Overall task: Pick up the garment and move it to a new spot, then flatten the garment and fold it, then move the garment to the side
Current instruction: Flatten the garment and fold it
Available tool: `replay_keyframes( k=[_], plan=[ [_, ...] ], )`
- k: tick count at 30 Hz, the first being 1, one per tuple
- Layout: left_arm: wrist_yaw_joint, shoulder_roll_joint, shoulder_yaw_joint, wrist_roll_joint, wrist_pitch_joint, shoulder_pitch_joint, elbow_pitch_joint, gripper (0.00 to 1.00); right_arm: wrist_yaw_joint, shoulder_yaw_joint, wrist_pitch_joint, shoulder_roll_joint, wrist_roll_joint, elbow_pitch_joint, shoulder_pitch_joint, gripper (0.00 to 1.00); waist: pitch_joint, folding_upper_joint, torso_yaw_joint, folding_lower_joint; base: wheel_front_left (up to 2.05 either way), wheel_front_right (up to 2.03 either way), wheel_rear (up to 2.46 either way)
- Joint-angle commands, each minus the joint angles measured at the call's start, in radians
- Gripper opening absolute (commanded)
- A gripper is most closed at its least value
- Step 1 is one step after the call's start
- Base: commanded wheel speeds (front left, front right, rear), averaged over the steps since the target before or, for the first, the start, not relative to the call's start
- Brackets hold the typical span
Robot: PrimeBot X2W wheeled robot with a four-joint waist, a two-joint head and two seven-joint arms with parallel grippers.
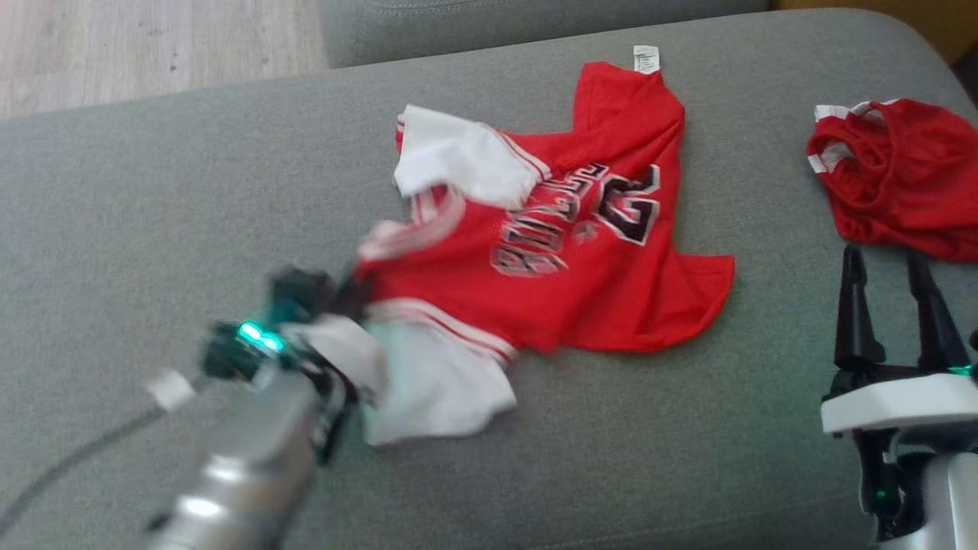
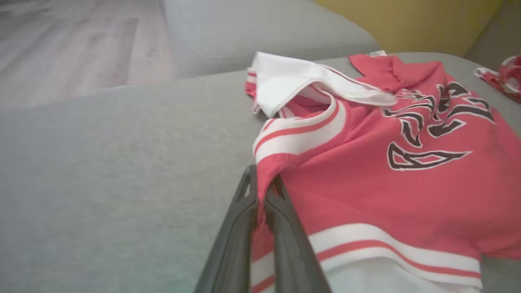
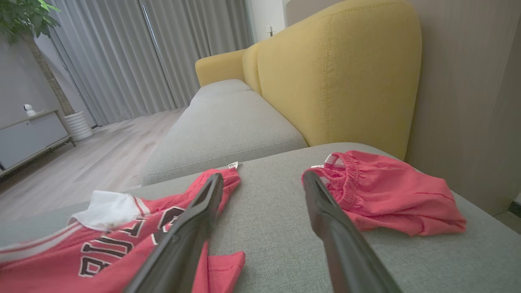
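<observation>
The grey sofa point(image 1: 153, 191) bears the jersey point(image 1: 581, 267) at its middle, rumpled, print up. The jersey's long axis runs across the head view, neck to the left and hem to the right. Shorts point(image 1: 901, 176) lie well apart at the right. The left gripper point(image 2: 262, 185) is clamped on a red fold beside the neckband, and the jersey spreads away beyond its tips. The right gripper point(image 1: 886, 267), fingers apart, sits near the shorts.

Red shorts point(image 1: 901, 176): I see them bunched at the far right of the grey cushion point(image 1: 153, 191), striped waistband to the left.
Yellow backrest point(image 3: 338, 73): rises beyond the cushion.
Second grey seat point(image 3: 228, 118): farther off, along that backrest.
Wood floor point(image 1: 114, 46): far left.
Curtains point(image 3: 134, 57): grey, closed; I see a potted plant point(image 3: 24, 16) and a low cabinet point(image 3: 28, 138) near them.
</observation>
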Motion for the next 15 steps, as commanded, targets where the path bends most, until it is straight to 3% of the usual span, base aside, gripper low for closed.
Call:
replay_keyframes(
  k=[1, 7, 11, 15],
  plan=[
    [0.011, 0.050, 0.045, -0.005, -0.008, -0.063, -0.009, 0.00, 0.007, 0.019, -0.013, -0.003, 0.006, -0.038, -0.009, 1.00, 0.004, 0.0000, 0.001, -0.0001, 0.00, 0.00, 0.00],
    [0.013, 0.139, 0.089, -0.031, 0.015, -0.119, 0.026, 0.00, 0.007, 0.002, -0.022, -0.003, 0.008, -0.022, -0.020, 1.00, 0.022, 0.0000, -0.007, -0.0001, 0.00, 0.00, 0.00],
    [0.001, 0.163, 0.100, -0.048, 0.044, -0.127, 0.056, 0.00, 0.007, -0.007, -0.030, -0.003, -0.002, -0.004, -0.031, 1.00, 0.028, 0.0000, -0.011, -0.0001, 0.00, 0.00, 0.00],
    [-0.009, 0.167, 0.102, -0.058, 0.046, -0.122, 0.075, 0.15, 0.007, -0.010, -0.034, -0.003, -0.011, 0.011, -0.035, 1.00, 0.022, 0.0000, -0.008, -0.0001, 0.00, 0.00, 0.00]
  ],
)
